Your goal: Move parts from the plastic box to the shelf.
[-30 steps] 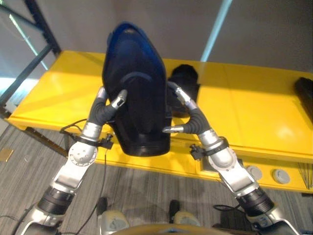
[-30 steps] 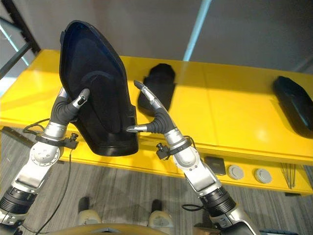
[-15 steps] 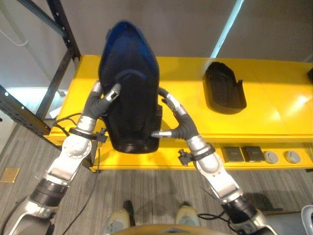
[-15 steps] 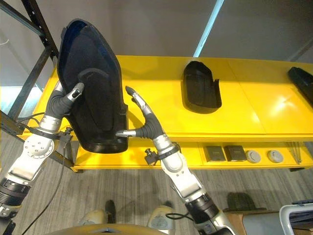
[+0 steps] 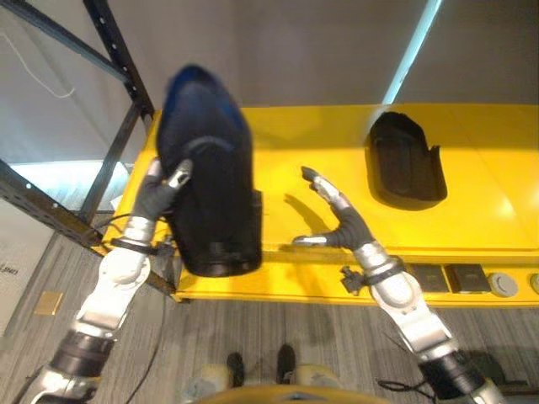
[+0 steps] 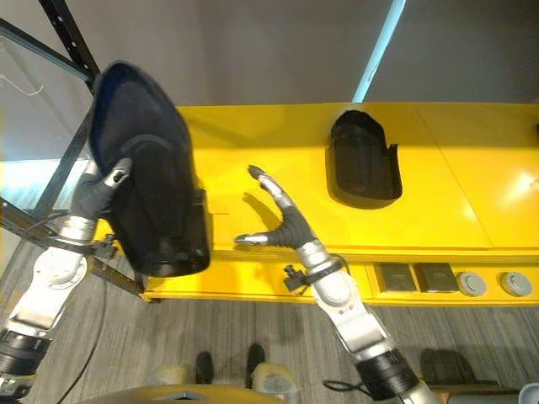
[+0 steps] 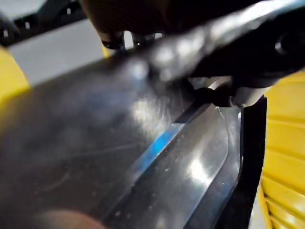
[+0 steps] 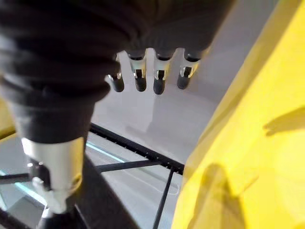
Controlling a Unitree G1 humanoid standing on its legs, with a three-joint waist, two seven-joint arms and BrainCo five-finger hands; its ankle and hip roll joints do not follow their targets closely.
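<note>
The large dark part (image 6: 147, 202) is now gripped by the left hand (image 6: 105, 187) alone above the yellow shelf's (image 6: 253, 135) left end; the right hand (image 6: 282, 223), released, is held spread beside it. Placement appears close.

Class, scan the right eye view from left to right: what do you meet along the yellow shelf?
Left hand → large dark part it holds → right hand, open → second dark part lying on the yellow shelf.
</note>
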